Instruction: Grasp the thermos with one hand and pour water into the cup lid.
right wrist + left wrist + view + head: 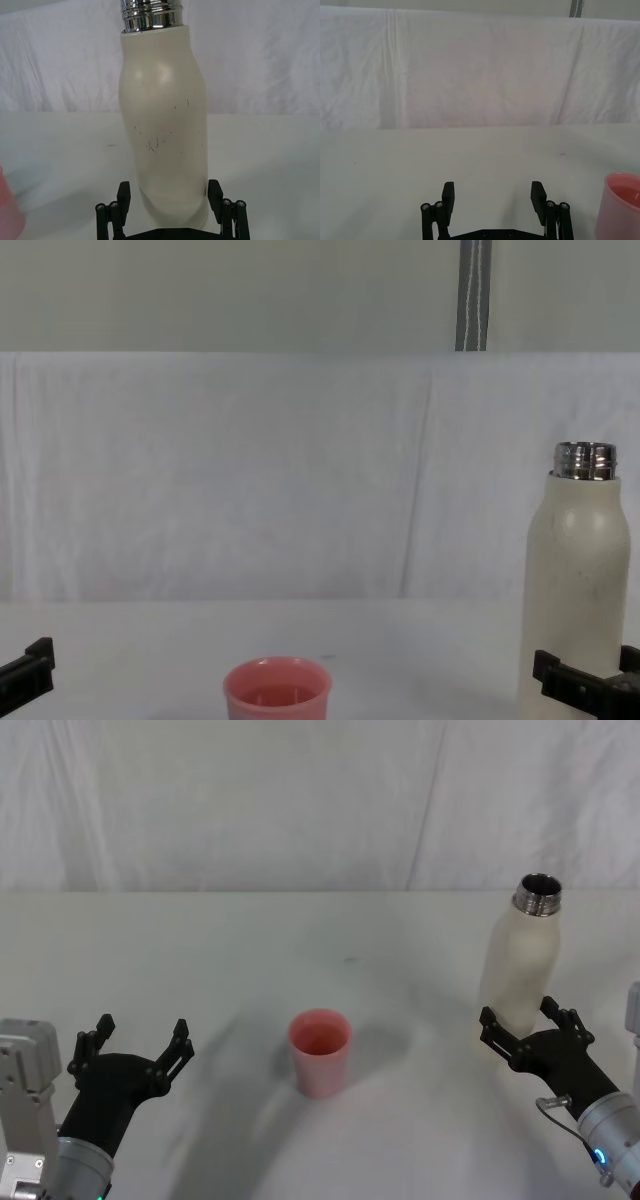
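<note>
- My right gripper point(529, 1026), a black pincer of jointed metal links with flat pads, has its jaws spread wide on either side of the base of the thermos point(522, 958), a tall cream-white matte bottle with rounded shoulders. I cannot tell whether the pads touch the wall.
- From the right wrist view the right gripper point(169, 197) straddles the lowest part of the thermos point(165, 140), one finger on each flank; the bottle's matte skin carries a few fine dark scuffs.
- The thermos stands upright on the table point(300, 940) at my right, uncapped, its shiny threaded steel neck open at the top. In the chest view the thermos point(578, 580) rises well above the cup, and the right gripper point(590, 680) sits low at its foot.
- The cup lid point(320, 1052), a small round salmon-pink plastic cup with a thin rim, stands upright near the middle of the table, well apart from the thermos and between my two arms. The cup lid point(277, 692) shows a smooth pink inside in the chest view.
- My left gripper point(138, 1045), the same black linked build, hovers low over the table at my left with its jaws wide and nothing between them.
- In the left wrist view the left gripper point(494, 197) points across bare table, with the cup lid point(620, 205) off to one side.
- The table is a smooth, pale matte surface; behind it hangs a white cloth backdrop point(300, 800) with soft vertical creases.
</note>
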Motion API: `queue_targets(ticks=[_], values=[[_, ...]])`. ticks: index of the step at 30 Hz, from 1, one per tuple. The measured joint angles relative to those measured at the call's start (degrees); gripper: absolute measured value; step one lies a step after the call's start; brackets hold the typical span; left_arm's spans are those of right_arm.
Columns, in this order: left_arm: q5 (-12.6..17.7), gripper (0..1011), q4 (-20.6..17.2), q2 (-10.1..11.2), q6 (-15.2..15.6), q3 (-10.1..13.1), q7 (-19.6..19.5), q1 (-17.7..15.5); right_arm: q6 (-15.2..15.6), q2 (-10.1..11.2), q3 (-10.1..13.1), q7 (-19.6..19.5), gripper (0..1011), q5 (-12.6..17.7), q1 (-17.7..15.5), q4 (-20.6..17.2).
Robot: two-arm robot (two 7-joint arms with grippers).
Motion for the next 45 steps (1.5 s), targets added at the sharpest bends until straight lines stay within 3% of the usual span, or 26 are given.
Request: queue_targets(ticks=[45], values=[[0.00,1001,0.00,0.00,0.00,0.00,0.00,0.00,-0.42,-0.69,-0.75,0.09,1000,-0.86,4.22,4.05]])
